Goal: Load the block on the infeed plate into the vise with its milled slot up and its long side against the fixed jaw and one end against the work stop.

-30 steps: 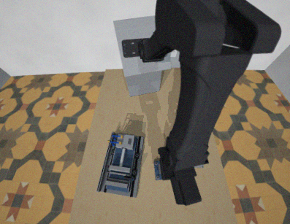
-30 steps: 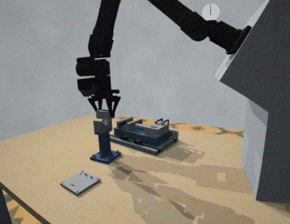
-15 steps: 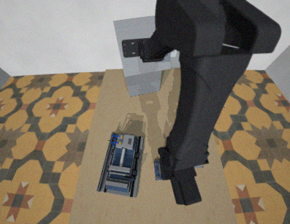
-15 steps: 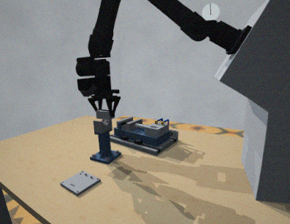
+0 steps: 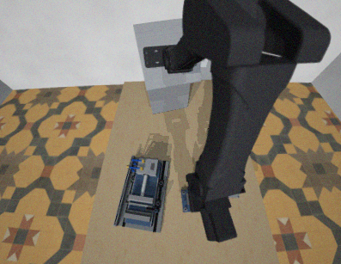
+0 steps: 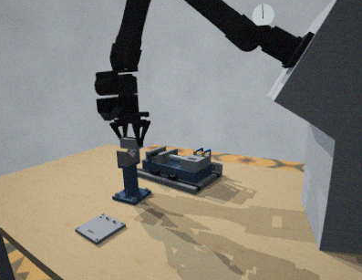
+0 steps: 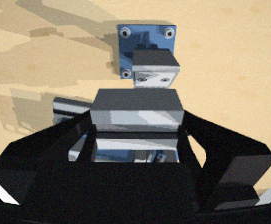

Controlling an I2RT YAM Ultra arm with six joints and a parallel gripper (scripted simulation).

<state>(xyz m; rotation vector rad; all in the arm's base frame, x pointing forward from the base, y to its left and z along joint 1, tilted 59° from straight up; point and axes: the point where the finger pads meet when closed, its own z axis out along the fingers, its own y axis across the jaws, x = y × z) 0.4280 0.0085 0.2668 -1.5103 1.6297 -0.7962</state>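
My gripper (image 6: 129,136) is shut on the part (image 6: 129,142), a small grey block, and holds it just above the V-block (image 6: 128,158). In the wrist view the part (image 7: 138,110) sits between my dark fingers, with the V-block's grey head (image 7: 155,66) and blue base (image 7: 145,42) beyond it. I cannot tell which way the milled slot faces. The vise (image 6: 178,165) stands open on the table to the right of the V-block; it also shows in the top view (image 5: 142,193). The infeed plate (image 6: 100,228) lies bare near the table's front edge.
A large grey box (image 6: 333,131) carrying the arm's base stands at the right. The arm (image 5: 234,111) hides the V-block stand in the top view. The table edge runs close to the infeed plate.
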